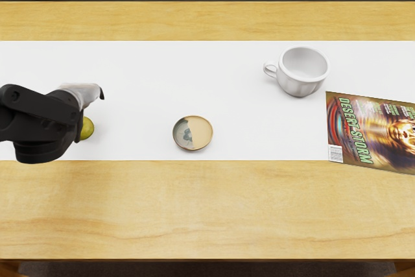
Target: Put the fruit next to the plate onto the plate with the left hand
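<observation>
The yellow-green fruit point(87, 128) lies on the white runner point(194, 63) near the table's point(207, 212) left edge, close to the runner's front border. Only its right part shows, since the rest is hidden under the robot's arm. The left hand point(78, 96) comes in from the left edge and sits right over the fruit. Whether it has closed on the fruit or merely hangs above it cannot be told from this view. The small round plate point(192, 132) rests on the runner near the table's middle, well apart from the fruit. A white cup point(299, 71) stands toward the back right. A magazine point(373, 131) lies at the right edge, tilted.
</observation>
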{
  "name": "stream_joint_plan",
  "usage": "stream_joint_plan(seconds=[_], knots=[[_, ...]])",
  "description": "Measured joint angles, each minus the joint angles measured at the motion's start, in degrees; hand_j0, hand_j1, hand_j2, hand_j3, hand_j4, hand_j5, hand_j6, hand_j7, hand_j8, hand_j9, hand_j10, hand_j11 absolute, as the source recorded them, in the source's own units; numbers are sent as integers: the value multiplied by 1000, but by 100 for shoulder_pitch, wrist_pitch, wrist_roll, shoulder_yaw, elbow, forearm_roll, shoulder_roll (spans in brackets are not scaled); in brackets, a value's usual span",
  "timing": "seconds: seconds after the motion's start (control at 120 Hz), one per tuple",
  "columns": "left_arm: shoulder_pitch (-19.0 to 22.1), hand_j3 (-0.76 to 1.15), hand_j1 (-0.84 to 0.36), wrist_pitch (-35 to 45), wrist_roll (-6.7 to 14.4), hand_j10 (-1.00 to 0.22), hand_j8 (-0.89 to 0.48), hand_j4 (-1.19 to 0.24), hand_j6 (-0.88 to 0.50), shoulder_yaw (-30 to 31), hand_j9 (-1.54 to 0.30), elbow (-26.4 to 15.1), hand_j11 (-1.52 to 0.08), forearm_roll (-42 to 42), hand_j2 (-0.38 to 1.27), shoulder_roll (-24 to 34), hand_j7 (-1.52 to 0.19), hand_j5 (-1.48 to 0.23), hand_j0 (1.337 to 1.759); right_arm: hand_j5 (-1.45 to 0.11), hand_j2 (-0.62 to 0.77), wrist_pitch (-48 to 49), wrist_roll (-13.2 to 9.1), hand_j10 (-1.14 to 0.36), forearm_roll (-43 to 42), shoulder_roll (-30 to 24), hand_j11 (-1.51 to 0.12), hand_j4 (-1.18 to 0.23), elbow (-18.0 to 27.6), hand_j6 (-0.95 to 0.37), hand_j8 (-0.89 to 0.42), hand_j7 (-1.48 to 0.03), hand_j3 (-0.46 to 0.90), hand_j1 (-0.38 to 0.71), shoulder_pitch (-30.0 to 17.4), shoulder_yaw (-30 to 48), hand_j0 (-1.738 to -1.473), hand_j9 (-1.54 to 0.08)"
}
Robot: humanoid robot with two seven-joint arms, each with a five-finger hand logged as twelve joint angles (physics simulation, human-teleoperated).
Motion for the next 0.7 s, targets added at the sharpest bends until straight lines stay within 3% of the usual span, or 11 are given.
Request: stream_joint_plan(seconds=[0.217, 0.7], knots=[[122, 0, 45, 8, -35, -254, -254, -254, -254, 8, -329, 71, -329, -46, 51, -136, -329, -330, 1658, -47, -7, 0, 0, -36, 0, 0, -47, -36, 0, -36, -36, -46, 0, -306, 0, 0, -1658, -47], [419, 0, 45, 5, -37, -255, -255, -255, -255, 125, -330, 641, -330, -61, 52, -476, -330, -330, 1658, -46, -7, 0, 0, -36, 0, 0, -46, -36, 0, -36, -36, -46, 0, -307, 0, 0, -1658, -46]])
